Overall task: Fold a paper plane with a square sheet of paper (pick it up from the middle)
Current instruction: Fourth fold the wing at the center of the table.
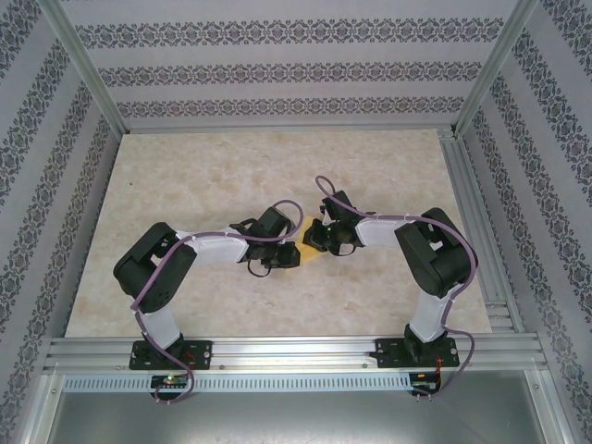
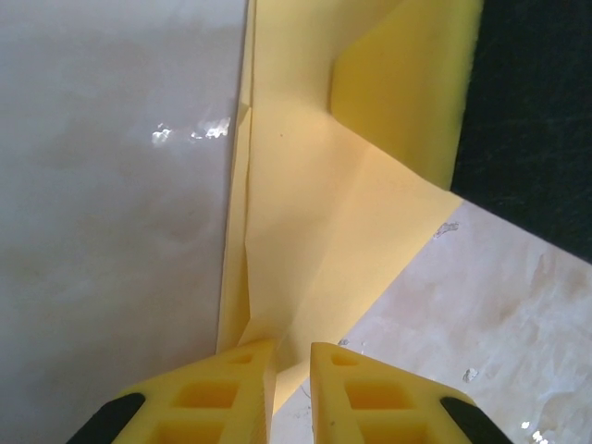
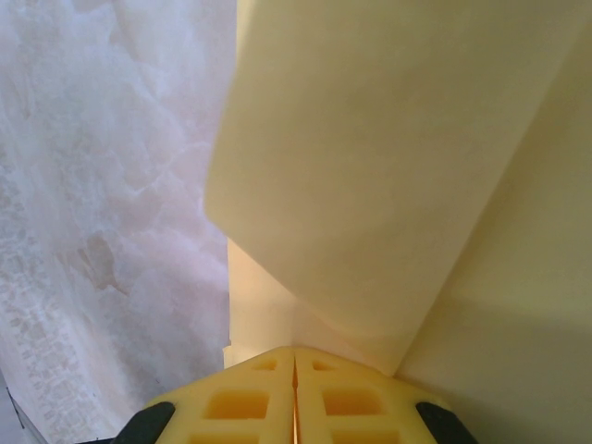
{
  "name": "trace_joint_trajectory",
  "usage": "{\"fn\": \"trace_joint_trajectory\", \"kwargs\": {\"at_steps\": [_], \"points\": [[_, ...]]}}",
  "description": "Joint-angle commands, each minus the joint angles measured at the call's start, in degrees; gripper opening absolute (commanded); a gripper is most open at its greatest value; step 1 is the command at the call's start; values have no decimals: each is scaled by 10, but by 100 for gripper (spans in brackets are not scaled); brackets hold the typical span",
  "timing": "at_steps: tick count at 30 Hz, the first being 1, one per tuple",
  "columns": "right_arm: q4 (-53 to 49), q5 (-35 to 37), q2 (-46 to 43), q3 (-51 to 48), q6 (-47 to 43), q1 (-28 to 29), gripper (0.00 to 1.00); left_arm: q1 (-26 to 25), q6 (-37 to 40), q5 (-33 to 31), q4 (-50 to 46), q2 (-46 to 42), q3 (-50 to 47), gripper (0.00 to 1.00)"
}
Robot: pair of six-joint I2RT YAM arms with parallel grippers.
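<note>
- Sheet of paper [image 1: 311, 260]: yellow, part-folded, at the middle of the table [image 1: 185, 185], between both hands.
- Left hand [image 2: 291, 356]: nearly closed, at the sheet's narrow end, not pinching it.
- Right hand [image 3: 294, 356]: closed tight on a raised flap.
- Step, I judge: mid-fold. The next move needs the flap laid flat and creased.

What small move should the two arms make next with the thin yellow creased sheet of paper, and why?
Probably the right gripper should lay its flap down flat: it, not the left gripper, pinches the yellow sheet, and that flap curves up uncreased.
</note>
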Motion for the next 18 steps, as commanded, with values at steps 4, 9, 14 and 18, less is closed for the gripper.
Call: {"fn": "trace_joint_trajectory", "kwargs": {"at_steps": [4, 9, 14, 18], "points": [[-42, 63, 28, -15, 0, -8, 9, -3, 21, 10, -35, 4, -3, 20], [-43, 63, 27, -16, -1, -8, 9, 0, 4, 31, 46, -41, 0, 20], [-42, 61, 29, -16, 0, -8, 9, 0, -3, 7, 79, -41, 9, 19], [-41, 60, 31, -15, 0, -8, 8, 0, 0, 4, 68, -11, 25, 17]]}}
